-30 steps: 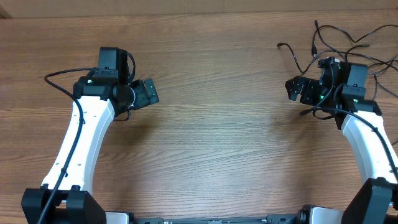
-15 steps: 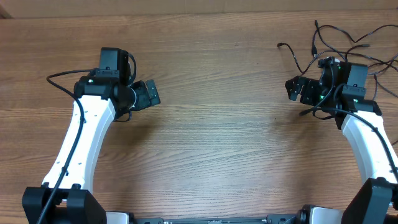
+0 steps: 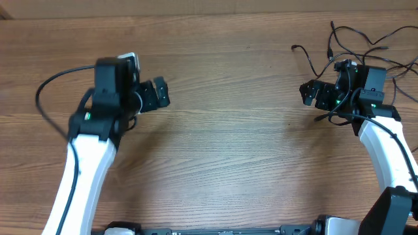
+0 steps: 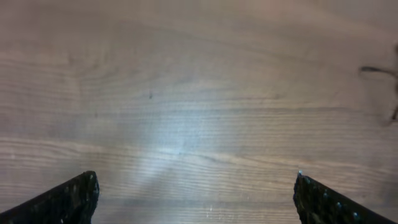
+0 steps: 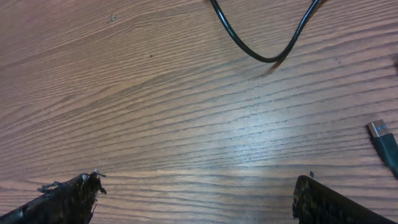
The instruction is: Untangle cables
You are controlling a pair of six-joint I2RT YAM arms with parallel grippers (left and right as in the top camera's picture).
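Right claw (image 3: 311, 93) spread wide, holding nothing, low over the worktop (image 3: 228, 163). Just ahead, cables (image 5: 258, 57) in a loose tangle, a plug (image 5: 379, 130) beside one finger. Left claw (image 3: 159, 94) wide too, well apart. Risks pinching crossed strands together, tightening knots.

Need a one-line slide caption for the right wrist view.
Right gripper open over the wooden table, a loop of black cable ahead and a silver-tipped plug at the picture's right edge.
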